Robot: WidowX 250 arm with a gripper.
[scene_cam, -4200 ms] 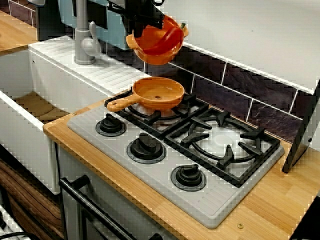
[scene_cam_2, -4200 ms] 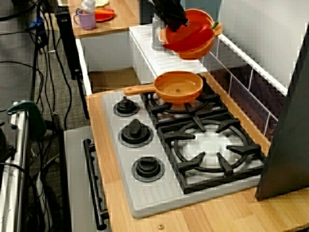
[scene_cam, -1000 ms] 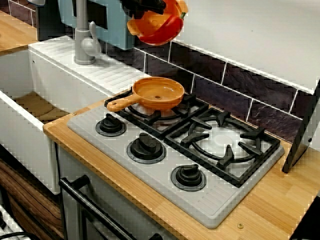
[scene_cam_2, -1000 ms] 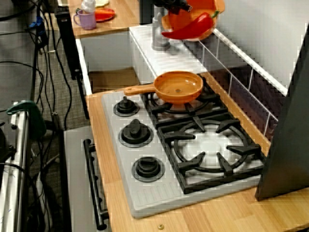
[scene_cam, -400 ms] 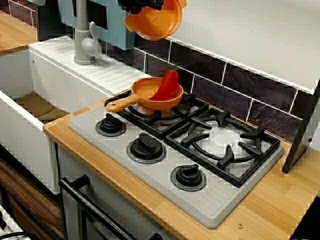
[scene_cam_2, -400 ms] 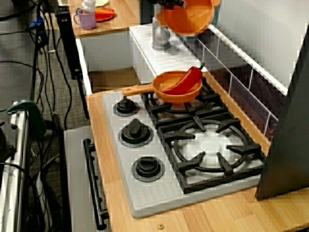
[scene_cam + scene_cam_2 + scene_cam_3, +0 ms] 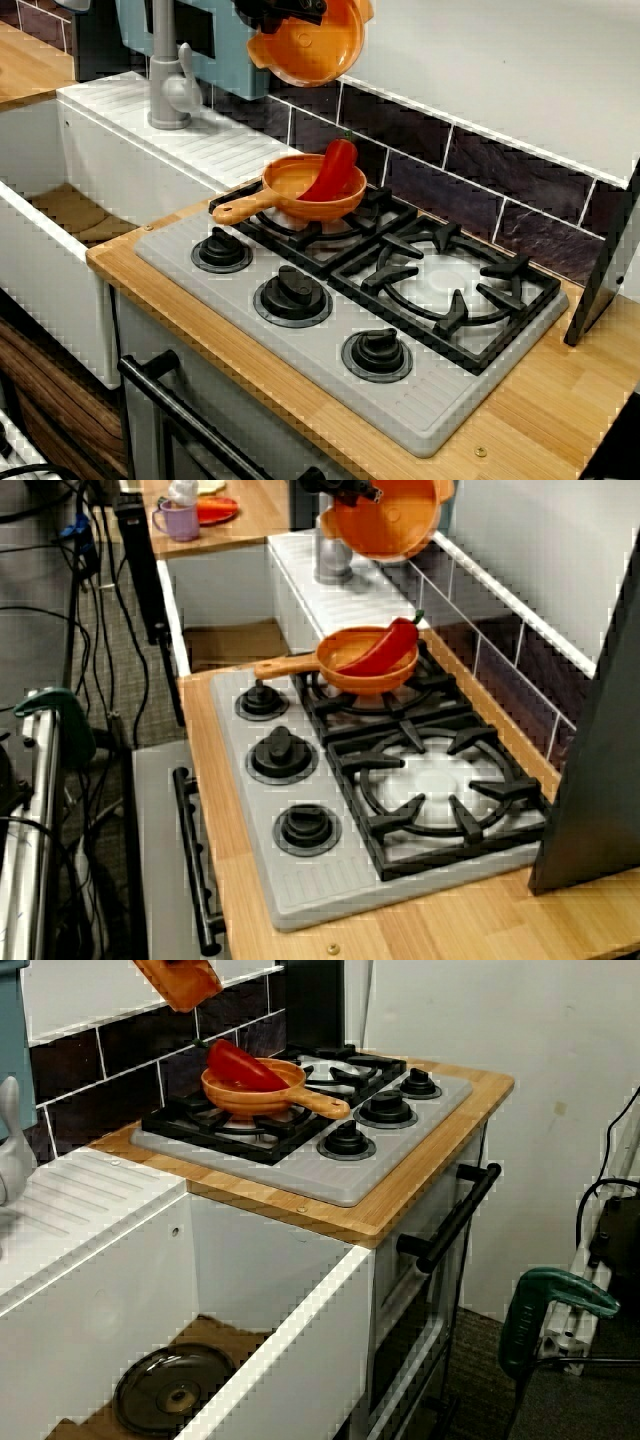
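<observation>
Emptying looks done: the end effector (image 7: 288,10), clamped on the tilted, empty orange bowl (image 7: 312,45) at top centre, hangs above the pan (image 7: 290,182) where the red pepper (image 7: 333,170) lies, the bowl not yet set down.

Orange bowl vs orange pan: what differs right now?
The orange bowl is up in the air, tipped steeply; the orange pan sits level on a stove burner. The pan holds a red pepper; nothing shows in the bowl. Both are orange and round.

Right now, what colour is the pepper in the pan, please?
The pepper is red; clearest in the sink-side view.
</observation>
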